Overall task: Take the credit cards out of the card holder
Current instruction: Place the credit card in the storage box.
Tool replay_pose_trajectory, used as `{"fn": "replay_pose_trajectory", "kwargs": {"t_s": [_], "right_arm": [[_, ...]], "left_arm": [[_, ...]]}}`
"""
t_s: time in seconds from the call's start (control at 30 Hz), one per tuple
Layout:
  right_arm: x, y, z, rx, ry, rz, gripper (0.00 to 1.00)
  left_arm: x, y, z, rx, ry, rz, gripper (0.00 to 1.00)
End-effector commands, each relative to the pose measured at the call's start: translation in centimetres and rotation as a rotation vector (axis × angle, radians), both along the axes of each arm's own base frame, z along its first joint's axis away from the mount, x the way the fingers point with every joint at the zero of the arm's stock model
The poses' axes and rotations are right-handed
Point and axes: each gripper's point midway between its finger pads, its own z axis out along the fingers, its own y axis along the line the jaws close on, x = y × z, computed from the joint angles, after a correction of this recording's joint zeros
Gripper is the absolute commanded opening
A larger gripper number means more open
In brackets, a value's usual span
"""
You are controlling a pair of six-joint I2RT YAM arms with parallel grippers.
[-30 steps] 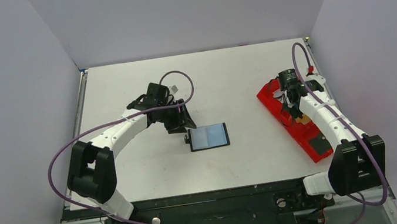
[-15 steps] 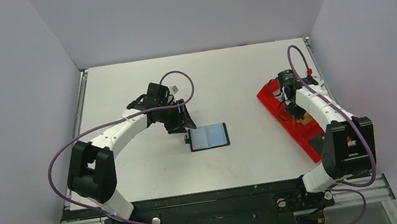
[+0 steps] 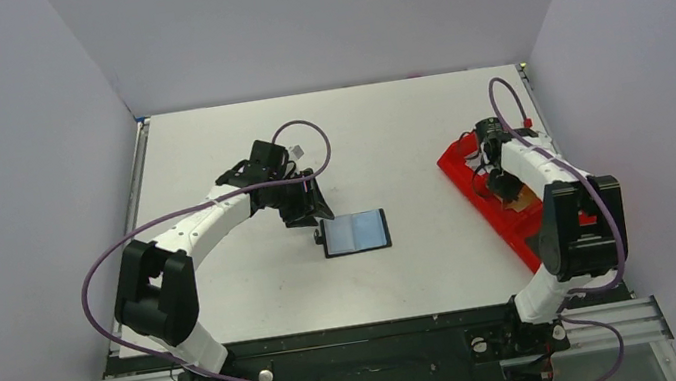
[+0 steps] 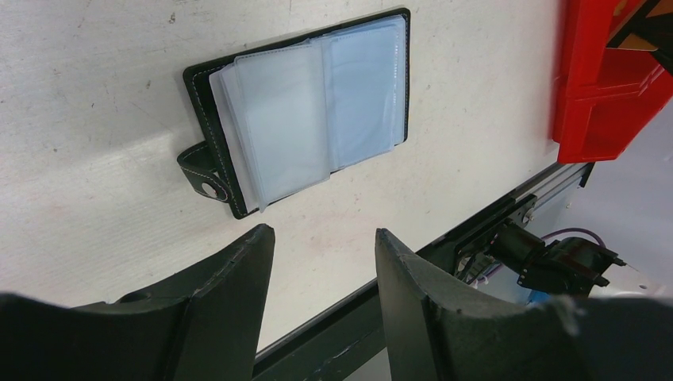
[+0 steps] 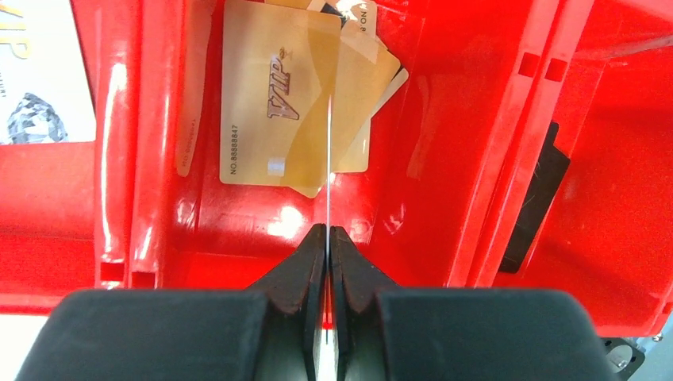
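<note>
One card [image 5: 328,143], edge-on prob., R jaws

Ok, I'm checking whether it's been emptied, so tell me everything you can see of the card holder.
The card holder lies open and flat on the white table. Its cover looks like black leather with pale stitching along the edge; a short strap with a snap stud sticks out from one side. Inside, clear plastic sleeves fan out, looking blue-grey; no card shows in them. Only the table touches it: the open left gripper hovers just off the strap side.
</note>
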Motion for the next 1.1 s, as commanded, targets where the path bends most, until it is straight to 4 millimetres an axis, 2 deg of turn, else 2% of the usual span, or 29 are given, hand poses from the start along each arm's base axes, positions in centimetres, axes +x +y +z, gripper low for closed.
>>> {"fn": "replay_pose_trajectory", "kwargs": {"t_s": [0.0,0.13,0.27,0.57,0.77,0.9,1.07], "right_arm": [[1.4,-1.3,0.7,-0.033,-0.043,-0.023,0.03],[1.6,-1.0,0.9,-0.011,-0.058,-0.017,0.22],[1.9,-0.7,1.5,0.010,-0.085,-0.008,0.32],[2.0,0.1,4.0,0.054,-0.169,0.008,0.36],[2.2,1.3,6.3,0.108,-0.238,0.064,0.44],[2.7,3.5,7.6,0.147,-0.278,0.146,0.48],[4.0,9.2,9.0,0.182,-0.304,0.323,0.49]], "left_arm": [[1.1,-0.4,1.7,-0.011,-0.060,-0.013,0.47],[1.1,-0.4,1.6,-0.010,-0.058,-0.016,0.47],[1.0,-0.5,1.5,-0.011,-0.055,-0.019,0.47],[1.0,-0.5,1.3,-0.009,-0.054,-0.021,0.47],[1.1,-0.2,1.2,0.008,-0.054,-0.011,0.48],[1.4,0.4,1.0,0.029,-0.062,0.016,0.47],[1.8,1.4,0.5,0.066,-0.060,0.061,0.47]]}}
